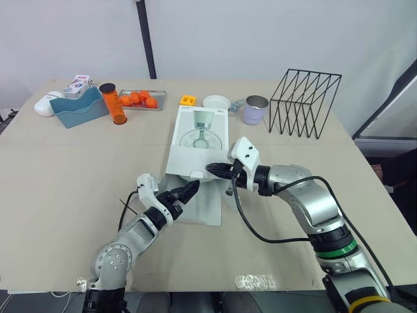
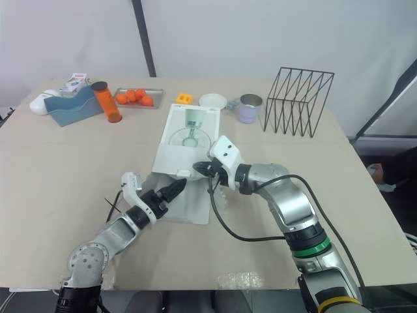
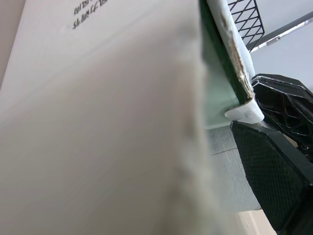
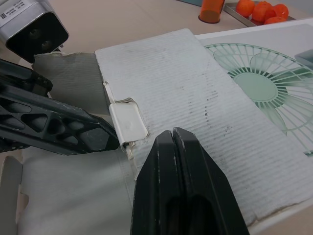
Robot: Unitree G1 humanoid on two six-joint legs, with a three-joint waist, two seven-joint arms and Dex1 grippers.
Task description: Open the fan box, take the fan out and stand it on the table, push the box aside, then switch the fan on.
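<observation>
Box [image 1: 199, 140] lies flat at the middle of the table [image 1: 65, 176], fan picture facing up, long axis running from far edge to near edge. Its near end flap [image 1: 207, 207] is folded out and lies on the table toward the near edge. A white tab [image 4: 128, 122] sits at the near edge of the box top.

Right gripper [image 1: 210, 168] is at the box's near end from the right side. Its fingers are pressed together and hold nothing, and their tip is just beside the tab.

Left gripper [image 1: 192, 188] is over the left part of the flap, pointing at the same near end of the box, tip near the tab. It is open. The two grippers are close together but apart.
</observation>
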